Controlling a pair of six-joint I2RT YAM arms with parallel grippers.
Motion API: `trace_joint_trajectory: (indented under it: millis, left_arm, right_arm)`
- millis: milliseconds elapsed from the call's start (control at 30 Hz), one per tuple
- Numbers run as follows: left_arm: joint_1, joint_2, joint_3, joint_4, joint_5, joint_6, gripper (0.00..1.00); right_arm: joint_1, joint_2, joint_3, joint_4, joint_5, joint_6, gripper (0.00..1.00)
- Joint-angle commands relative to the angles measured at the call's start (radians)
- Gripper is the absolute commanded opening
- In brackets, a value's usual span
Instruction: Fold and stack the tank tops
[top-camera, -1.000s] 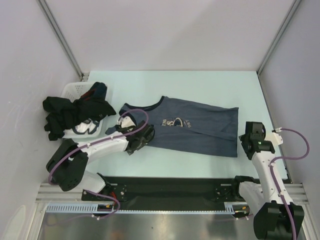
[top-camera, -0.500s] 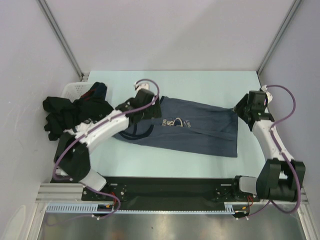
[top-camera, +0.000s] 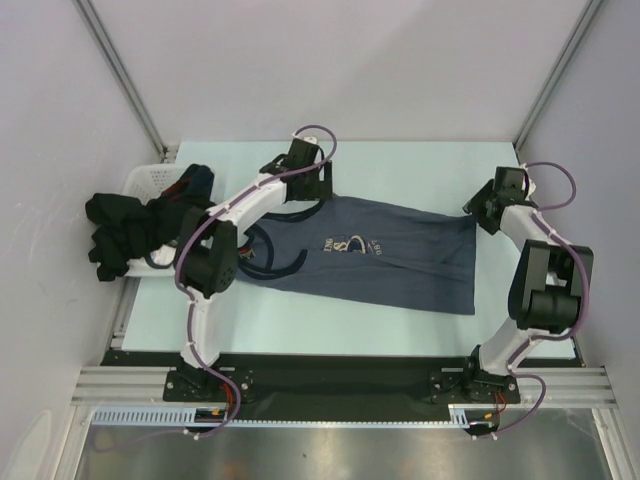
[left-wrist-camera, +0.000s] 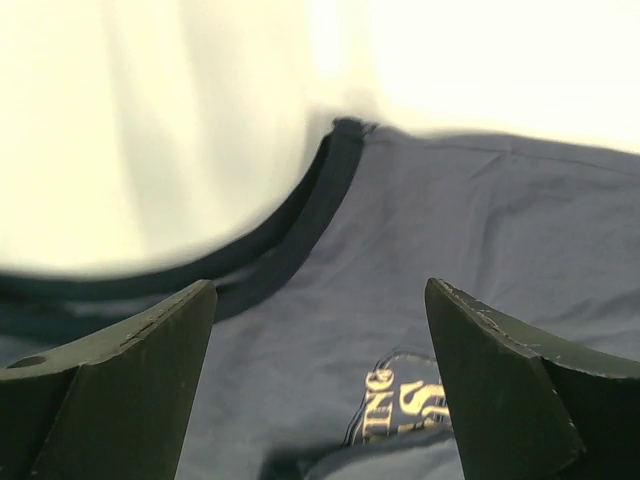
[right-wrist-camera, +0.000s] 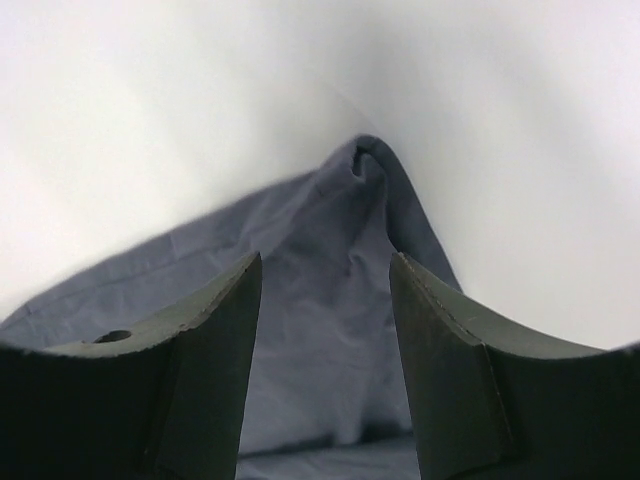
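Our left fingers (left-wrist-camera: 110, 390) stand wide open and grip nothing. They are poised over the blue-grey tank top (left-wrist-camera: 520, 220). Between them we see its dark armhole trim (left-wrist-camera: 300, 230) curving away, and nearer to us the pale chest logo (left-wrist-camera: 400, 400).

Our right fingers (right-wrist-camera: 180, 380) are also apart, though less widely. The top's hem corner lies between them and just beyond their tips, where the cloth rises in a small peak. We cannot tell whether they touch it.

The top lies spread on the worktop (top-camera: 400, 165), reaching from one pair of fingers to the other. Well off to the left of our left fingers, the black tank top (top-camera: 120, 235) is heaped over the edge of a white basket (top-camera: 145, 180).
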Motion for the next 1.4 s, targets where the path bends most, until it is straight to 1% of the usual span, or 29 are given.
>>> trace_joint_trajectory:
  millis: [0,67,133,167,267,300,333,367,400,500,667,700,733,767,800,833,933,967,1000,1067,1133,1200,1233,1333,1367]
  left_arm:
    - [0.012,0.047,0.106,0.005,0.055,0.042,0.91]
    - [0.020,0.072,0.130,0.005,0.062,0.041,0.91]
    - [0.026,0.107,0.166,0.008,0.085,0.041,0.91]
    - [0.029,0.119,0.178,0.008,0.088,0.041,0.91]
    - [0.035,0.156,0.215,0.008,0.104,0.041,0.91]
    - [0.038,0.171,0.229,0.010,0.110,0.042,0.91]
    - [0.044,0.178,0.235,0.013,0.121,0.045,0.91]
    - [0.047,0.190,0.241,0.017,0.122,0.045,0.91]
    - [0.050,0.196,0.249,0.022,0.148,0.048,0.91]
    - [0.062,0.211,0.264,0.026,0.167,0.045,0.91]
    - [0.073,0.242,0.284,0.040,0.194,0.038,0.92]
    - [0.073,0.251,0.304,0.040,0.200,0.038,0.92]
    - [0.075,0.259,0.316,0.033,0.208,0.036,0.91]
    - [0.075,0.280,0.327,0.030,0.219,0.035,0.89]
    - [0.075,0.288,0.350,0.026,0.223,0.032,0.88]
    - [0.075,0.299,0.360,0.026,0.230,0.027,0.87]
    - [0.075,0.345,0.414,0.030,0.268,0.019,0.78]
    - [0.075,0.372,0.433,0.022,0.273,0.013,0.73]
    - [0.075,0.385,0.468,0.010,0.288,0.009,0.72]
    - [0.073,0.408,0.483,-0.013,0.296,-0.014,0.71]
    - [0.073,0.415,0.477,-0.024,0.297,-0.033,0.71]
    - [0.072,0.422,0.465,-0.020,0.302,-0.041,0.64]
    - [0.072,0.423,0.460,-0.020,0.305,-0.047,0.61]
    - [0.072,0.432,0.459,-0.014,0.317,-0.051,0.43]
    - [0.072,0.434,0.459,-0.012,0.320,-0.051,0.33]
  right_arm:
    - [-0.001,0.066,0.087,0.057,-0.009,0.038,0.59]
    - [-0.001,0.101,0.118,0.066,-0.011,0.052,0.59]
    - [0.000,0.152,0.139,0.071,-0.019,0.066,0.56]
    - [0.000,0.166,0.162,0.072,-0.019,0.071,0.52]
    - [0.000,0.212,0.198,0.078,-0.020,0.084,0.23]
    - [0.000,0.227,0.205,0.081,-0.022,0.087,0.09]
    - [0.002,0.233,0.215,0.083,-0.020,0.089,0.02]
    - [0.002,0.242,0.239,0.083,-0.020,0.087,0.00]
    - [0.002,0.258,0.253,0.078,-0.020,0.086,0.00]
    - [0.002,0.276,0.300,0.058,-0.020,0.080,0.00]
    - [0.004,0.258,0.291,0.057,-0.028,0.075,0.00]
    - [0.004,0.252,0.287,0.055,-0.028,0.072,0.15]
    - [0.004,0.244,0.273,0.054,-0.023,0.072,0.27]
    - [0.004,0.226,0.262,0.052,-0.020,0.071,0.37]
    - [0.004,0.215,0.253,0.052,-0.016,0.068,0.43]
    - [0.002,0.201,0.226,0.054,-0.014,0.066,0.43]
    - [0.002,0.155,0.189,0.064,0.003,0.049,0.41]
    - [0.000,0.149,0.170,0.060,0.009,0.045,0.41]
    - [-0.004,0.134,0.163,0.063,0.015,0.040,0.40]
    - [-0.012,0.129,0.144,0.055,0.014,0.040,0.41]
    - [-0.019,0.124,0.136,0.051,0.011,0.044,0.46]
    - [-0.019,0.118,0.123,0.055,0.011,0.048,0.53]
    - [-0.019,0.117,0.118,0.063,0.011,0.051,0.53]
    - [-0.019,0.127,0.115,0.069,0.004,0.054,0.53]
    - [-0.019,0.134,0.116,0.069,0.001,0.057,0.52]
